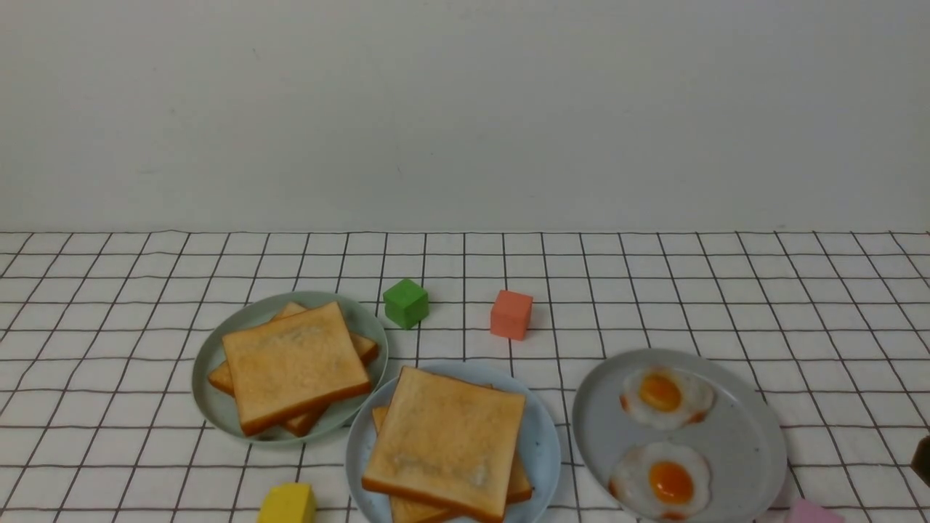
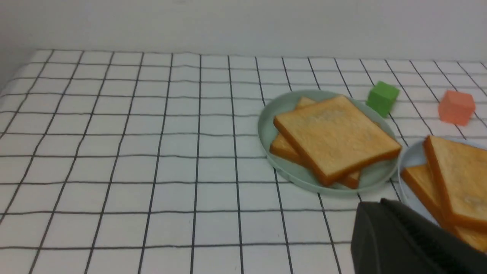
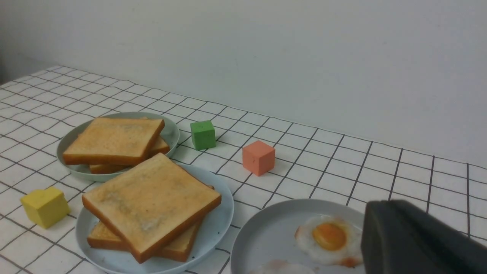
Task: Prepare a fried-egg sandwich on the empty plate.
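Blue plate [image 1: 541, 443], front centre: two toast slices [image 1: 445, 440] stacked, no egg visible between. Two eggs [image 1: 665, 396] on grey plate [image 1: 748, 436]. Left gripper [image 2: 411, 243], right gripper [image 3: 414, 239] pressed together, holding nothing. Looks finished or nearly.

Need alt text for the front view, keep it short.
Three round plates sit on a white grid-patterned tablecloth: a pale blue plate in the middle holding stacked golden toast slices, a sage-green plate of toast on the left, a grey plate with two fried eggs on the right. Green, salmon and yellow cubes lie around them.
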